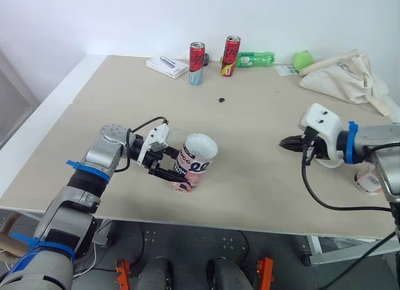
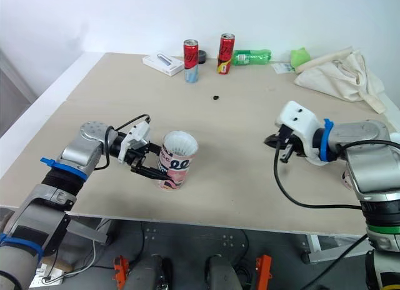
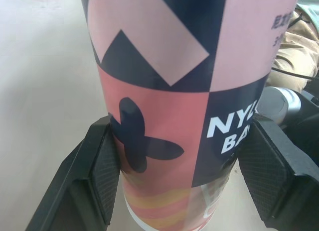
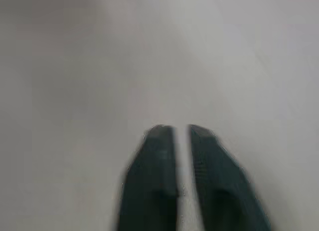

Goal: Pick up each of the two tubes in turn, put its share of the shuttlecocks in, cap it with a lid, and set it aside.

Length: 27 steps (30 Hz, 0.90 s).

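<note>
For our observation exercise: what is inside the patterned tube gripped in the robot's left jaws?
White shuttlecock feathers show in the open top of the tube; no lid is on it. The wall hides how many shuttlecocks are stacked below.

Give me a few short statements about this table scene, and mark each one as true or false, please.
1. The left gripper is closed on the tube. True.
2. The tube lies flat on the table. False: it is upright, with its open end up.
3. The right gripper holds a lid. False: it holds nothing, and its fingers are almost together.
4. Two red cans stand at the far side of the table. True.
5. The green bottle stands upright. False: it lies on its side.
</note>
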Available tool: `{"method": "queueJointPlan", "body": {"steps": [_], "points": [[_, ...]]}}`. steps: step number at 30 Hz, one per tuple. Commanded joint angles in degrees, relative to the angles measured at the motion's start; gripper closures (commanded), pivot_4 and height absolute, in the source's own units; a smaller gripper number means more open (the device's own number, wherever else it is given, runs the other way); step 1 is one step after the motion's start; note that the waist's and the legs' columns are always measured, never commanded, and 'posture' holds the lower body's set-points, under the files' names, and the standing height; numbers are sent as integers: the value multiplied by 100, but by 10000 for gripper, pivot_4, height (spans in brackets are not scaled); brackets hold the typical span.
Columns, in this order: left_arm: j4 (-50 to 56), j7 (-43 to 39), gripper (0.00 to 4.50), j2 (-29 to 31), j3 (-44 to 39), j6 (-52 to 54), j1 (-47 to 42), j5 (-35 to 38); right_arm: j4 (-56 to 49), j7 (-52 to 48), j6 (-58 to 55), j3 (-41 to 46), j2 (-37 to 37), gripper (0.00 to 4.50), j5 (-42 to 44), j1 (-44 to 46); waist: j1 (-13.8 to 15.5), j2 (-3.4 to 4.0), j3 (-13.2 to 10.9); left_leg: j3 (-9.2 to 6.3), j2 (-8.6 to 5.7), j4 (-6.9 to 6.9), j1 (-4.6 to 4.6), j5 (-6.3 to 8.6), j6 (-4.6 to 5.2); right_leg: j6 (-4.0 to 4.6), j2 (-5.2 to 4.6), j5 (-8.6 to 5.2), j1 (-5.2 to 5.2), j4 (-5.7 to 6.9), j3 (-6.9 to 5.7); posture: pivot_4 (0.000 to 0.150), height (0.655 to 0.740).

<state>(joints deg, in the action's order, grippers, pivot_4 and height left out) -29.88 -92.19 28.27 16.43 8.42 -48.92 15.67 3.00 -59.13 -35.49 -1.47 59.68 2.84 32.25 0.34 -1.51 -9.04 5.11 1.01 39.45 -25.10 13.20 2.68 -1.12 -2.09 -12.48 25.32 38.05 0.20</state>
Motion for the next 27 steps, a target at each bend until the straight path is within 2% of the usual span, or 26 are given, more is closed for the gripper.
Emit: {"method": "queueJointPlan", "body": {"steps": [1,2,3,4,6,18,23,27], "points": [[124,1,14610,2,-61,-61,13,-76,812,276,560,-217,279,21686,-594,346,-1,0,0,0,0,0,-1,0,0,1,0,0,0,0,0,1500,7400],[142,-10,14610,14,-39,-41,22,-90,946,143,690,-341,345,15085,-671,406,-2,0,0,1,0,0,0,0,0,2,2,0,1,0,3,1500,7400],[153,-20,14610,32,-10,-29,27,-101,1048,34,769,-442,372,12562,-721,472,-3,5,-1,3,0,-1,0,0,0,2,2,0,1,0,5,1500,7400],[160,-27,14610,57,30,-31,29,-122,1179,-106,818,-539,390,6970,-754,552,-4,5,-1,4,-3,-2,-1,0,0,2,2,-1,3,0,10,1500,7400],[164,-31,14610,89,79,-45,23,-174,1452,-462,1013,-797,503,275,-905,635,-4,6,0,2,-1,-2,-1,2,2,0,9,1,2,0,15,1500,7400],[269,-31,14610,154,54,58,59,-214,3553,-997,1469,-1482,-46,275,-1527,1809,-19,7,0,5,-2,-2,3,3,5,3,29,10,1,2,58,1500,7400],[302,-31,14610,161,18,78,79,-222,4061,-1275,1573,-1590,-197,275,-1600,1970,-22,7,1,5,-2,-2,3,4,5,-9,31,17,1,2,59,1500,7400],[326,-31,14610,172,4,90,104,-216,4543,-1105,1640,-1629,-309,275,-1768,2163,-25,8,1,6,-2,-2,4,3,5,-8,31,18,1,2,61,1500,7400]]}}
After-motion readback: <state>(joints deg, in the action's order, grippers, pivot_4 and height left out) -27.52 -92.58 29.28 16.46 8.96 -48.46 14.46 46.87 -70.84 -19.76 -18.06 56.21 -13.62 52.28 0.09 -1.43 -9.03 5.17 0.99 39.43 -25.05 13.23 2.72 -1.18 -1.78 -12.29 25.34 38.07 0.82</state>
